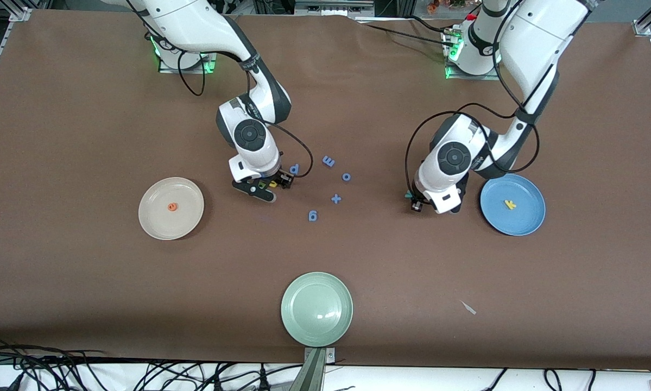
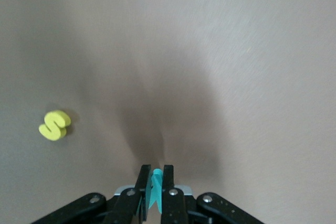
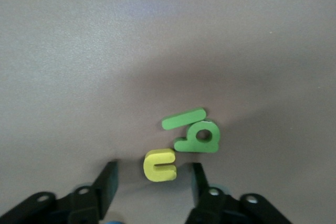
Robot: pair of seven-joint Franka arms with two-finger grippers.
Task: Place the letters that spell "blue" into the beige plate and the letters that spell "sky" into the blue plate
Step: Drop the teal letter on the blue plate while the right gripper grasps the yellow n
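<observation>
My left gripper [image 2: 156, 174] is shut on the teal y [image 2: 156, 188], low over the table beside the blue plate [image 1: 527, 218], toward the middle of the table from it. The yellow k [image 1: 510, 204] lies in that plate. The yellow s [image 2: 54, 125] lies flat on the table close by. My right gripper [image 3: 153, 172] is open and low, one finger on each side of the yellow u [image 3: 160, 164] without touching it. The light green b [image 3: 199, 137] and darker green l [image 3: 184, 119] lie against the u. The orange e [image 1: 172, 206] lies in the beige plate [image 1: 152, 218].
Blue letters lie between the two grippers: p [image 1: 294, 169], m [image 1: 328, 161], o [image 1: 346, 176], a plus sign [image 1: 336, 199] and g [image 1: 313, 216]. A pale green plate [image 1: 316, 309] sits near the table's front edge. A small white scrap [image 1: 469, 308] lies beside it.
</observation>
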